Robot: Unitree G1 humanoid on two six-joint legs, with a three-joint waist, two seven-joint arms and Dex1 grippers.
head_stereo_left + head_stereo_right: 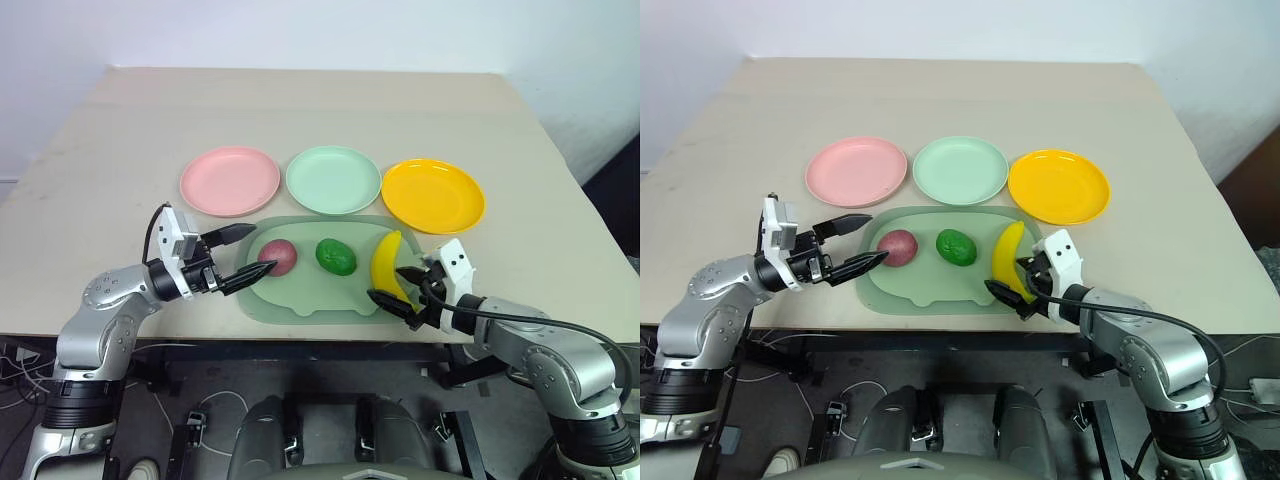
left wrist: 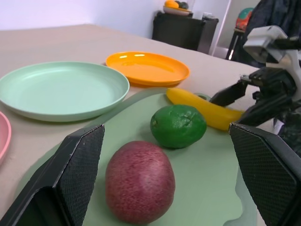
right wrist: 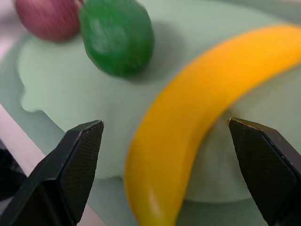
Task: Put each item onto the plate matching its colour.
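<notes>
Trouble I expect: my right gripper (image 1: 398,285), fingers spread astride the banana (image 1: 388,263), could knock it off the tray (image 1: 300,306); left gripper (image 1: 243,254) spread too.

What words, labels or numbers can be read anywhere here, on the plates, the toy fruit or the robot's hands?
None: no readable text stands anywhere.
The round pale pink plastic plate, mint green plate, orange-yellow plate, pale green tray, curved yellow banana, glossy green oval fruit and reddish-purple ball are all unmarked.
</notes>
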